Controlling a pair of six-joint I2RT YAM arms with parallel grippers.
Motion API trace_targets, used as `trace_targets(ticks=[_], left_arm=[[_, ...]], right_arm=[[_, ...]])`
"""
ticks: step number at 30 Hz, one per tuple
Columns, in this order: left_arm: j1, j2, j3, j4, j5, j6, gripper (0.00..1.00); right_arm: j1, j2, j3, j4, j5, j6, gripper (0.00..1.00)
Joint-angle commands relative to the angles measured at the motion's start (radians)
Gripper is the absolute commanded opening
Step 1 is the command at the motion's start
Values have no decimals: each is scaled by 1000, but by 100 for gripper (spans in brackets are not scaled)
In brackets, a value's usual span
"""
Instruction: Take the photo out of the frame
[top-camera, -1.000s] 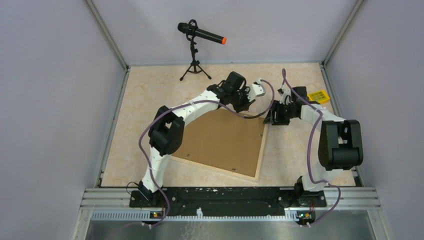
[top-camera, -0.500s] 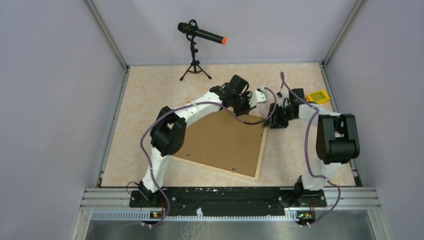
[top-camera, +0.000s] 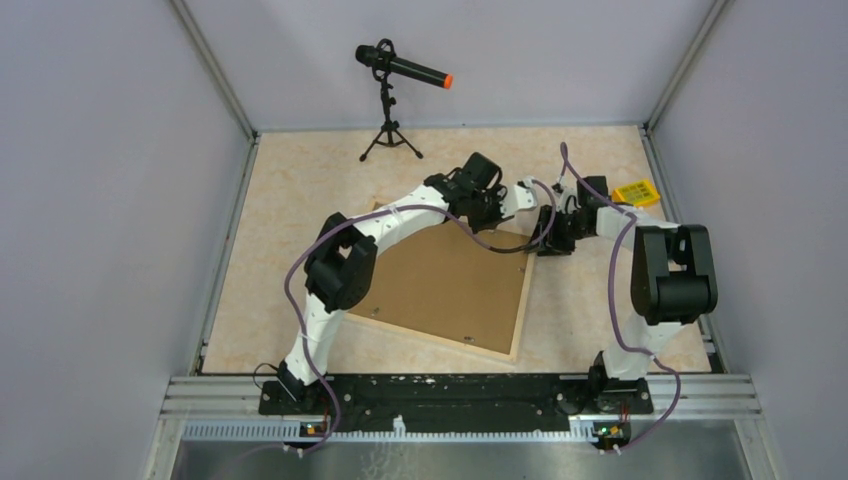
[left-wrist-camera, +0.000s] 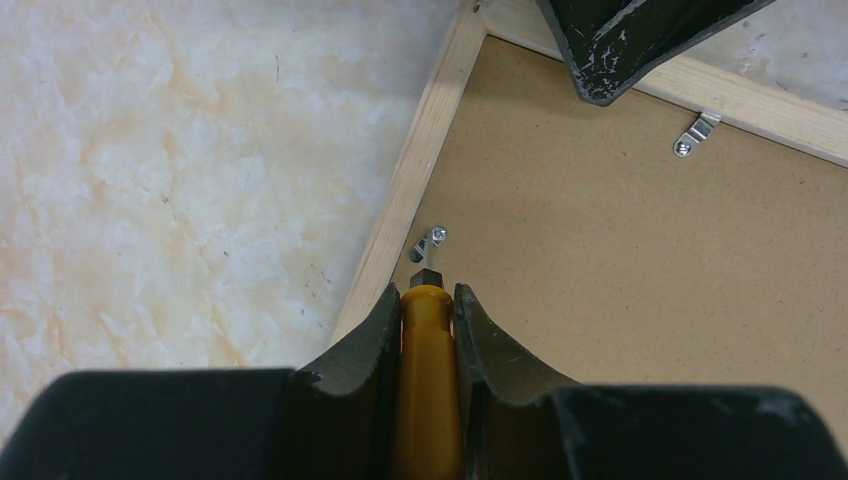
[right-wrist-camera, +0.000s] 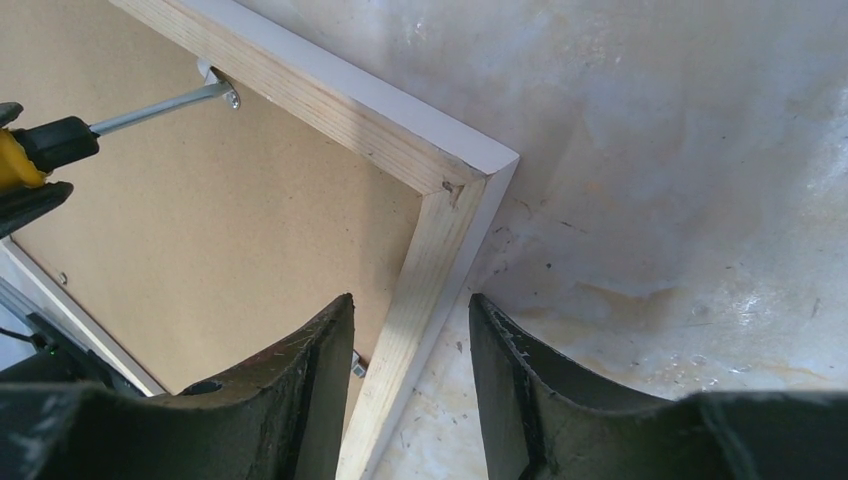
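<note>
Unclipping step, seemingly: the frame (top-camera: 440, 285) lay back-up on the table (top-camera: 290, 200), left gripper (left-wrist-camera: 428, 300) clamping a yellow screwdriver (left-wrist-camera: 428, 400) at 1 clip (left-wrist-camera: 430, 243), right gripper (right-wrist-camera: 410, 305) spread astride its rail (right-wrist-camera: 420, 260); next, that clip likely needed turning aside.

Frame (top-camera: 445, 290) face-down — brown back up

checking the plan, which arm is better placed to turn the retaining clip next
Left: the left gripper holds the screwdriver tip at the clip; the right gripper only straddles the frame.

far-left: microphone stand (top-camera: 388, 130) | far-right: yellow pad (top-camera: 637, 192) | frame (top-camera: 450, 290) far corner: left arm (top-camera: 398, 213), right arm (top-camera: 622, 226), screwdriver (right-wrist-camera: 48, 147)
</note>
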Motion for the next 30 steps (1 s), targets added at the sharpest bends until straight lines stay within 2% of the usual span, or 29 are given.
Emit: trace_targets(ticks=[1, 11, 30], left_arm=[[-2, 15, 35, 1, -61, 24, 0], [-2, 16, 45, 9, -123, 10, 0], [-42, -38, 19, -192, 15, 87, 0]], right_arm=[[5, 31, 19, 5, 12, 6, 46], [8, 34, 22, 6, 7, 5, 45], [9, 47, 37, 7, 4, 6, 44]])
